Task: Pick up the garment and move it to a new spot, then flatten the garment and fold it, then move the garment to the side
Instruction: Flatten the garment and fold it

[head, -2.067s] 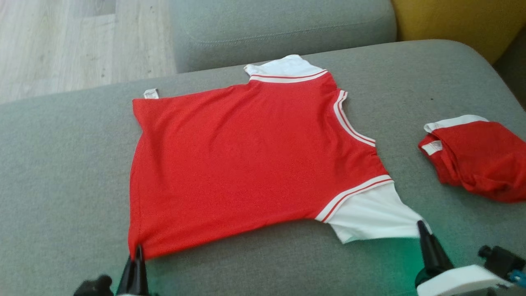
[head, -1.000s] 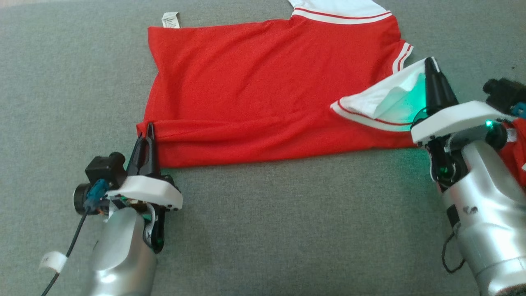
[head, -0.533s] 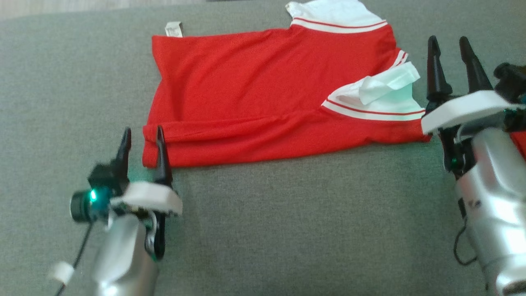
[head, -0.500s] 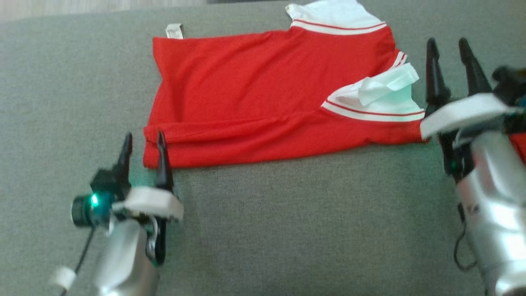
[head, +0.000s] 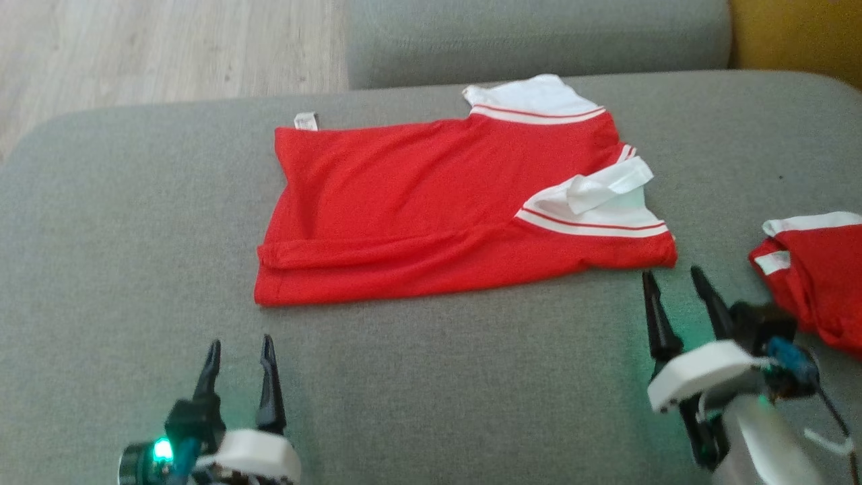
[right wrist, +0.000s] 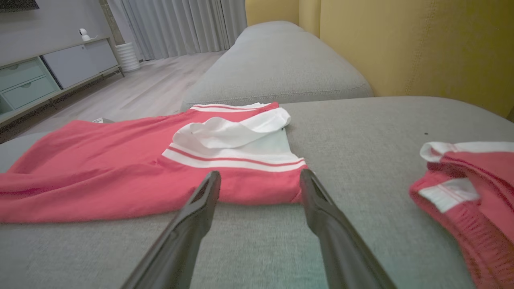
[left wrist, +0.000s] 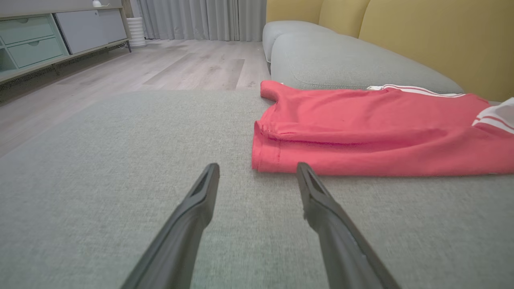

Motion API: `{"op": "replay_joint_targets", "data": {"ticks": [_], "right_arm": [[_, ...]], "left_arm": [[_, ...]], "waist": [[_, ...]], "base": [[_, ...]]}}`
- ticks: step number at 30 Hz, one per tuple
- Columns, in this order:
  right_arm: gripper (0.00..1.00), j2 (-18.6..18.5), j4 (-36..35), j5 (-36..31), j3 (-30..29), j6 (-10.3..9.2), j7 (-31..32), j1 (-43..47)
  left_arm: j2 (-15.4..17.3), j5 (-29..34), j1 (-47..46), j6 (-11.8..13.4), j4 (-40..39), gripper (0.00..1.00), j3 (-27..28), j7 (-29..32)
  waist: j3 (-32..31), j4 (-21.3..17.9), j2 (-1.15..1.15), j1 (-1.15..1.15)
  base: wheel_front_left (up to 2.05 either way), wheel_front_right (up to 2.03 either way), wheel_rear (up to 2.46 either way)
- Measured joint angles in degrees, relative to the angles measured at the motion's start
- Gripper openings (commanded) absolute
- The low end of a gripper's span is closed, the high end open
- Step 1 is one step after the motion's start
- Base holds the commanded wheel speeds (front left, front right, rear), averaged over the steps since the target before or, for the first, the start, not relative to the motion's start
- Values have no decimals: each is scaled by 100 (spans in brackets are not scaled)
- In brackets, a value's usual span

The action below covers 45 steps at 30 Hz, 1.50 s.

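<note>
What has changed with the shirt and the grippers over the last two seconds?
Both grippers folded the near edge and white sleeve of the shirt over onto it, let go and drew back: the left gripper and right gripper are open, clear of it. The far sleeve, label and second garment stayed put.

Grey sofa seat [head: 101, 222] carrying two things: red-and-white garment [head: 417, 202] lying flat mid-seat, near edge folded over; second red garment [head: 818, 276] lying crumpled at right, well apart.
</note>
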Motion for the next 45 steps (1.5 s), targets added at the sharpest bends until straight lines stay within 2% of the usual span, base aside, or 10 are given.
{"op": "replay_joint_targets", "data": {"ticks": [6,12,20,26,34,40,41,42,43,45], "right_arm": [[100,79,54,1,-19,0,1,359],[100,105,59,1,-18,0,1,316],[100,83,-23,19,34,0,0,-492],[100,55,16,33,-10,0,0,-929],[100,68,840,-300,-425,0,1,-1285],[100,137,1503,-461,-489,0,-33,-1582],[97,137,1503,-461,-489,0,-33,-1582],[50,137,1607,-458,-499,0,-35,-1640],[0,138,1703,-435,-498,0,-36,-1700],[0,143,1858,-389,-412,0,-58,-1796]], "left_arm": [[2,-74,481,7,-171,100,-105,0],[9,-152,448,0,-183,100,-174,0],[1,-252,-937,-153,255,100,-63,0],[-10,-252,-1437,-193,948,100,69,0],[-12,-355,-1793,-141,1617,100,-7,-89],[-22,-405,-2043,-79,2005,100,-203,-164],[-22,-405,-2043,-79,2005,83,-203,-164],[-23,-422,-2083,-85,2086,61,-223,-187],[-23,-463,-2131,-92,2149,3,-249,-188],[-20,-481,-2199,-153,2252,0,-336,-188]], "waist": [[-233,-39,0,-1],[-73,-58,0,1],[634,-130,0,3],[1111,-234,0,3],[1321,-279,0,1],[1361,-200,0,0],[1361,-200,0,0],[1361,-193,0,0],[1359,-187,0,0],[1361,-183,0,0]], "base": [[0,0,0],[0,0,0],[0,0,0],[0,0,0],[0,0,0],[0,0,0],[0,0,0],[0,0,0],[0,0,0],[0,0,0]]}}
